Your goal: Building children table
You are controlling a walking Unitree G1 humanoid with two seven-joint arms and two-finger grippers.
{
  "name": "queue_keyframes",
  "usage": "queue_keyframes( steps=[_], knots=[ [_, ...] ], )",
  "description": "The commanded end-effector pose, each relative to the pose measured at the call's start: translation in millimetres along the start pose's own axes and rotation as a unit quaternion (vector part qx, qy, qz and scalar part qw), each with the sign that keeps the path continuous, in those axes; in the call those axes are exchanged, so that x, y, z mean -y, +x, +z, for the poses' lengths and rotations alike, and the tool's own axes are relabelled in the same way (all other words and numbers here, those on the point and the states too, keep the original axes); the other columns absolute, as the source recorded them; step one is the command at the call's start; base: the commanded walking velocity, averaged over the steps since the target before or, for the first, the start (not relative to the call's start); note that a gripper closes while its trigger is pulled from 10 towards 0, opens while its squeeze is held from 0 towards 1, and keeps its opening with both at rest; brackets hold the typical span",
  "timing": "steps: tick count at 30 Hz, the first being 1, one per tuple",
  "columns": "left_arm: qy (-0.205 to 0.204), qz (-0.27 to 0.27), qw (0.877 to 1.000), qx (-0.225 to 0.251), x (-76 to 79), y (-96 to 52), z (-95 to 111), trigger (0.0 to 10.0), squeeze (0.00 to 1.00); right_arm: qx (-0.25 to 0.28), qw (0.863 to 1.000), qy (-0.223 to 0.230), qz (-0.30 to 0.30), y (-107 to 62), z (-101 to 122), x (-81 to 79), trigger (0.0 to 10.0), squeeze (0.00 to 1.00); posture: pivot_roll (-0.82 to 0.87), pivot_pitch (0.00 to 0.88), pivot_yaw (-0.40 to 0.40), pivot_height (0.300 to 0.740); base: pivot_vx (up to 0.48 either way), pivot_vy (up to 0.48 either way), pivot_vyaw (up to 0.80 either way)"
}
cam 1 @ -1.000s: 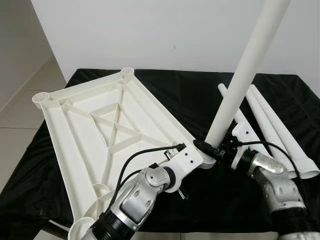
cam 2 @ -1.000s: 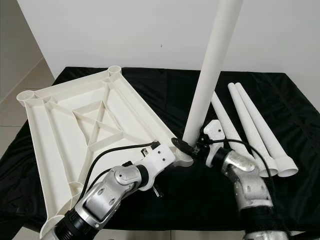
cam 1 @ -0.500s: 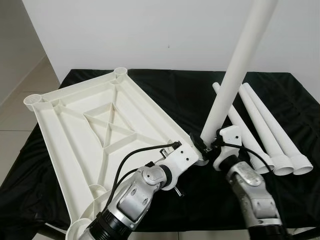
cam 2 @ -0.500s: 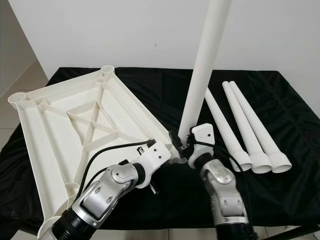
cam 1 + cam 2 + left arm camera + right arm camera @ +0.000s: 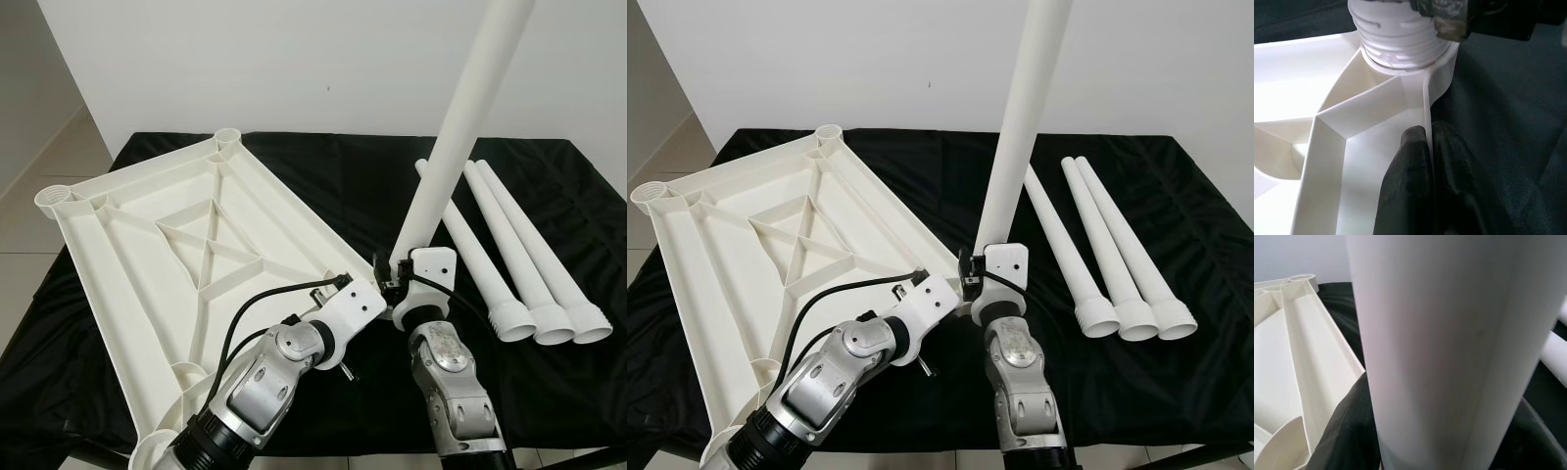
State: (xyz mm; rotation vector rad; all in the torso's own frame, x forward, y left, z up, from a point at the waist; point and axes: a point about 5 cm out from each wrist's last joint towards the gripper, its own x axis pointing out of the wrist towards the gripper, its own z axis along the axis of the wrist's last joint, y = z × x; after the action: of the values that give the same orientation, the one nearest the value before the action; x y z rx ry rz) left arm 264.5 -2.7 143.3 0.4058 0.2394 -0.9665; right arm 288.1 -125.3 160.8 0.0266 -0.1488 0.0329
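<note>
A white plastic tabletop lies upside down on a black cloth, ribs and corner sockets facing up. A long white table leg stands upright in the near right corner socket, its threaded end seated there. My right gripper is shut around the base of that leg, its dark fingers on either side. My left gripper is shut on the tabletop's thin rim just beside that corner; its wrist lies left of the leg.
Three more white legs lie side by side on the cloth at the right, wide ends toward me. The black-covered table ends near a white wall behind, with tiled floor to the left.
My right forearm has swung from the right of the leg round to its near side, wrist turning about the leg's base. The leg stays upright. The head view has shifted too.
</note>
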Motion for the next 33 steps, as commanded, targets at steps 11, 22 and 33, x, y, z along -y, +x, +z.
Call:
queue_keyframes(
  steps=[11, 22, 33],
  knots=[
    [-0.005, -0.055, 0.998, 0.009, 22.1, 4.2, 0, 10.0, 0.0, -0.013, 0.998, 0.043, 0.041, -1.3, -3, -0.2, 10.0, 1.0, -0.11, 0.078, 0.014, 0.74, 0.0, 0.0, 0.0],
    [-0.006, -0.055, 0.998, 0.01, 22.8, 5.2, 0, 10.0, 0.0, 0.005, 0.991, 0.033, 0.128, -0.6, 7, 13.5, 10.0, 0.0, -0.11, 0.07, 0.01, 0.74, 0.0, 0.0, 0.0],
    [-0.004, -0.059, 0.998, 0.012, 24.5, 7.1, 1, 10.0, 0.0, -0.016, 0.961, -0.02, 0.276, 1.3, 8, 50.8, 10.0, 0.0, -0.12, 0.05, 0.007, 0.74, 0.0, 0.0, 0.0]
  ],
)
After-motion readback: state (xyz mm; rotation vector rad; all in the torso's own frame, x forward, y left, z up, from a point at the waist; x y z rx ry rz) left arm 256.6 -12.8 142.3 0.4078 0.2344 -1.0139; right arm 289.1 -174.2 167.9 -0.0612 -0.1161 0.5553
